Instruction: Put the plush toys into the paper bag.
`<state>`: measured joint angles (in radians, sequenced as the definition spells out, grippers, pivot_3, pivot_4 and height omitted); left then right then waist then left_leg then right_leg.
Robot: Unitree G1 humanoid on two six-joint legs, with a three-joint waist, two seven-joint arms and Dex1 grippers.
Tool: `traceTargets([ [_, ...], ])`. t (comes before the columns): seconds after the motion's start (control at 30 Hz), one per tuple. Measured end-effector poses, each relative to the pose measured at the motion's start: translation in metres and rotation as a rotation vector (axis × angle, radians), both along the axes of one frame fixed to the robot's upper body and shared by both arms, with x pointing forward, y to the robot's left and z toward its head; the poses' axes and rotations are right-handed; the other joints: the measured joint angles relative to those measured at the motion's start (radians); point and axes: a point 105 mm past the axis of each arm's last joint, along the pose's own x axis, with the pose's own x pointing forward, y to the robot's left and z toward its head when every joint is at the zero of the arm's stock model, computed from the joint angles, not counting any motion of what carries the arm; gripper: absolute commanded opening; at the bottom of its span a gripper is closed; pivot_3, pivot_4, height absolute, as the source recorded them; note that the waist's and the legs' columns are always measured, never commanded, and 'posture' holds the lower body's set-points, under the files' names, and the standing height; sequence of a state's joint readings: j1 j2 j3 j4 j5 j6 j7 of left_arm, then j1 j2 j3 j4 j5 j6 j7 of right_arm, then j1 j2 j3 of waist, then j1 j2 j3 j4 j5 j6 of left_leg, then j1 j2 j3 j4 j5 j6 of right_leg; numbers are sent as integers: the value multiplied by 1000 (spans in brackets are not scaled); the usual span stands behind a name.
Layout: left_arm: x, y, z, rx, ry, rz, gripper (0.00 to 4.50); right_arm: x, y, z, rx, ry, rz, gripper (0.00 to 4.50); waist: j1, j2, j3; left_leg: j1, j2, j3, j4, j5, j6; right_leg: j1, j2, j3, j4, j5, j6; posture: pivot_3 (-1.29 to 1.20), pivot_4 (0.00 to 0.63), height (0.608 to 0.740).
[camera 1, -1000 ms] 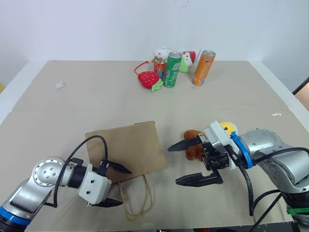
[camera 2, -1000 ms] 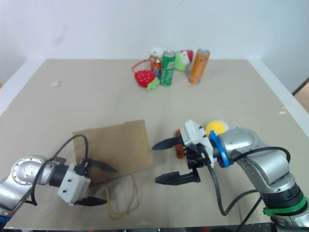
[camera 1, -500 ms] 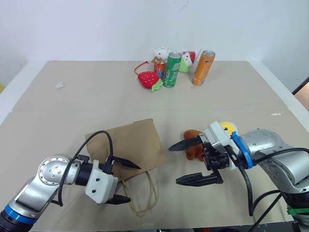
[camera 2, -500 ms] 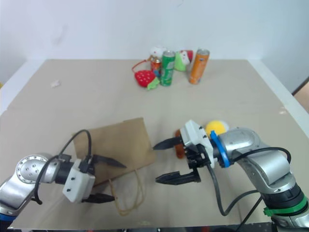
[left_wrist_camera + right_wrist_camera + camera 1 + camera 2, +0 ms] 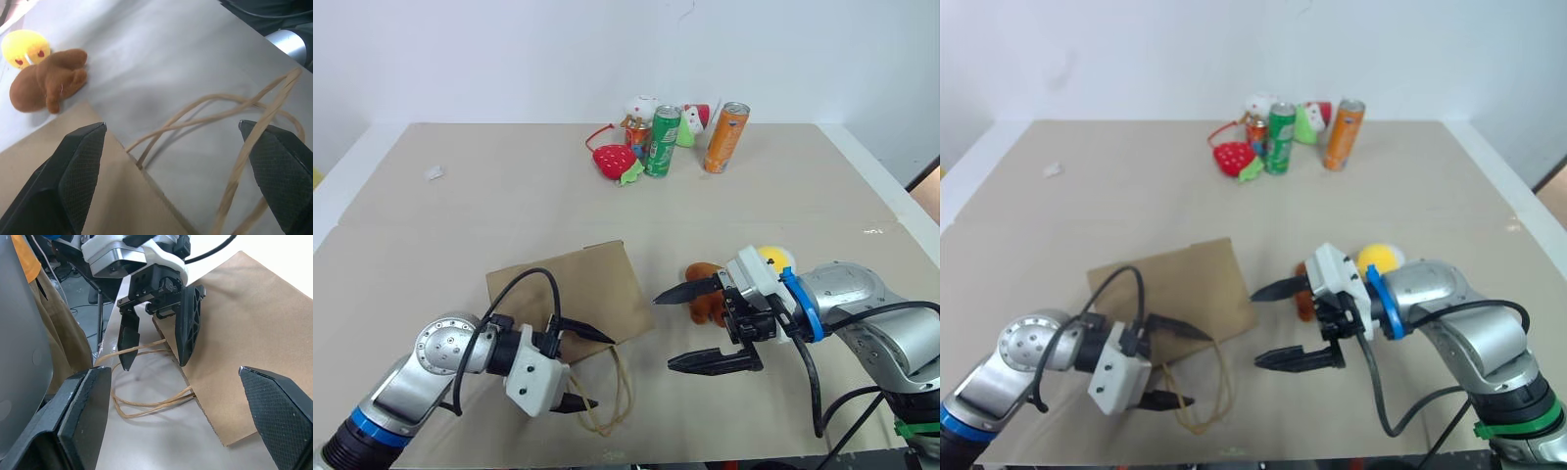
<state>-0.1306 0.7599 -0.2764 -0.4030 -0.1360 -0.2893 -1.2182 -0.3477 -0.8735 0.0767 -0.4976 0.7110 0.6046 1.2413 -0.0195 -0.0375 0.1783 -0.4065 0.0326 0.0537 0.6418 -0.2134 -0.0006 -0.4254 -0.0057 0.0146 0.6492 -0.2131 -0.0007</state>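
Bag [image 5: 570, 294] lies flat on the table near the front edge, left of middle, its two cord handles [image 5: 607, 403] looped out toward that edge, and what has changed is on its left side: over the last second the left gripper [image 5: 582, 370] has slid in from beside the bag's near left corner to the mouth edge where the handles come out, and its fingers have stayed about as wide open as before. They are parted now with one finger over the paper at the mouth and the other out under a handle loop; whether either tip touches paper or cord cannot be told, and nothing is gripped yet. This looks like the approach to catching the mouth or a handle so the bag can be opened, which must come before any toy goes in; the bag is closed flat and empty as far as can be seen. Right gripper [image 5: 703, 327] has not moved: it hangs wide open, holding nothing, between the bag and the toys. Brown plush [image 5: 705, 302] sits just behind its upper finger, right of the bag, touching the yellow ball [image 5: 21, 48]; both toys rest on the table, untouched, so the task is at its start.
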Motion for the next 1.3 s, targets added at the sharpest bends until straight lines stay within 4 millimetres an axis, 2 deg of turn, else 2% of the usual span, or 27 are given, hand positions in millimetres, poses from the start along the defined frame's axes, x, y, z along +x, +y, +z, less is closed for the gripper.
traceTargets([
  [0.07, -4, -1, -1, 8, -6, -31, 2203, 0, 0, -1, -1, 1, -2, 4500, 0, 0, 0, 0, 0, 0, 0, 0, 0, 0, 0, 0, 0, 0, 0, 0, 150, 740],
  [0.13, -5, -2, -2, 9, -7, -41, 1688, 0, -1, -1, -3, -3, -3, 4500, 0, 0, 0, 0, 0, 0, 0, 0, 0, 0, 0, 0, 0, 0, 0, 0, 150, 740],
  [0.2, -6, -2, -2, 9, -11, -51, 758, 0, 0, -1, -2, -9, -2, 4500, 0, 0, 0, 0, 0, 0, 0, 0, 0, 0, 0, 0, 0, 0, 0, 0, 150, 740],
  [0.27, -4, -3, 0, 7, -18, -54, 73, 0, 0, -1, -2, -12, -2, 4500, 0, 0, 0, 0, 0, 0, 1, 0, 0, 0, 0, 0, 0, 0, 1, 0, 150, 740],
  [0.37, -2, -2, 5, -18, 1, -37, 73, 1, -1, -1, -6, -18, -5, 4500, 0, 0, 0, 0, 0, 0, 1, 0, 0, 0, 0, 0, 0, 1, 1, 0, 150, 740],
  [0.5, 22, 3, 25, -97, 10, 74, 73, 0, -1, -4, -8, -11, -10, 4500, 0, 0, 0, 0, 0, -1, 3, 0, 0, 1, 1, -1, 1, 1, 1, 0, 150, 740],
  [0.73, 47, 8, 37, -152, 11, 169, 73, 2, 0, -3, 4, -28, -12, 4500, -1, 0, 0, 0, 0, 0, 4, 0, 0, 1, 1, -1, 1, 2, 3, 0, 150, 740],
  [0.83, 59, 1, 52, -270, 56, 228, 73, 8, 2, -4, 26, -31, -49, 4500, 0, 0, 0, -2, 0, -1, 6, 0, 0, 1, 1, 0, 1, 2, 3, 0, 150, 740],
  [0.87, 65, -1, 61, -335, 63, 262, 0, 13, 3, -4, 50, -25, -75, 4099, 0, 0, 0, -2, 0, -1, 8, 0, 0, 2, 1, 0, 1, 3, 4, 0, 150, 740],
  [0.9, 65, -1, 61, -335, 63, 262, 0, 13, 3, -4, 50, -25, -75, 4099, 0, 0, 0, -2, 0, -1, 8, 0, 0, 2, 1, 0, 1, 3, 4, 0, 150, 740],
  [0.93, 68, -2, 67, -371, 62, 282, 0, 16, 5, -5, 70, -15, -96, 3621, -1, 0, 0, -2, 0, -1, 9, 0, 0, 1, 1, 0, 1, 3, 3, 0, 150, 740],
  [0.97, 69, -2, 69, -378, 61, 287, 0, 17, 5, -5, 73, -11, -102, 3621, -1, 0, 0, -2, 0, 0, 9, 0, 0, 1, 1, 1, 1, 3, 3, 0, 150, 740],
  [1.03, 71, -2, 79, -434, 66, 323, 0, 36, 11, -13, 109, 8, -187, 2537, -2, 0, 0, -2, 1, 0, 9, 0, 0, 2, 2, 1, 2, 5, 3, 0, 150, 740],
  [1.13, 71, -2, 81, -441, 62, 327, 0, 39, 13, -18, 109, 21, -203, 2015, -1, 0, 0, -2, 1, 0, 10, 0, 0, 2, 2, 1, 2, 5, 3, 0, 150, 740],
  [1.23, 74, 0, 83, -462, 69, 361, 0, 48, 18, -18, 137, 15, -238, 711, -2, 0, 0, -1, 1, 0, 10, 0, 0, 2, 2, 2, 2, 5, 3, 0, 150, 740],
  [1.3, 75, 0, 87, -486, 68, 379, 0, 52, 27, -20, 147, 15, -241, 201, -2, 0, 0, -2, 1, 0, 10, 0, 0, 2, 2, 2, 2, 5, 3, 0, 150, 740],
])
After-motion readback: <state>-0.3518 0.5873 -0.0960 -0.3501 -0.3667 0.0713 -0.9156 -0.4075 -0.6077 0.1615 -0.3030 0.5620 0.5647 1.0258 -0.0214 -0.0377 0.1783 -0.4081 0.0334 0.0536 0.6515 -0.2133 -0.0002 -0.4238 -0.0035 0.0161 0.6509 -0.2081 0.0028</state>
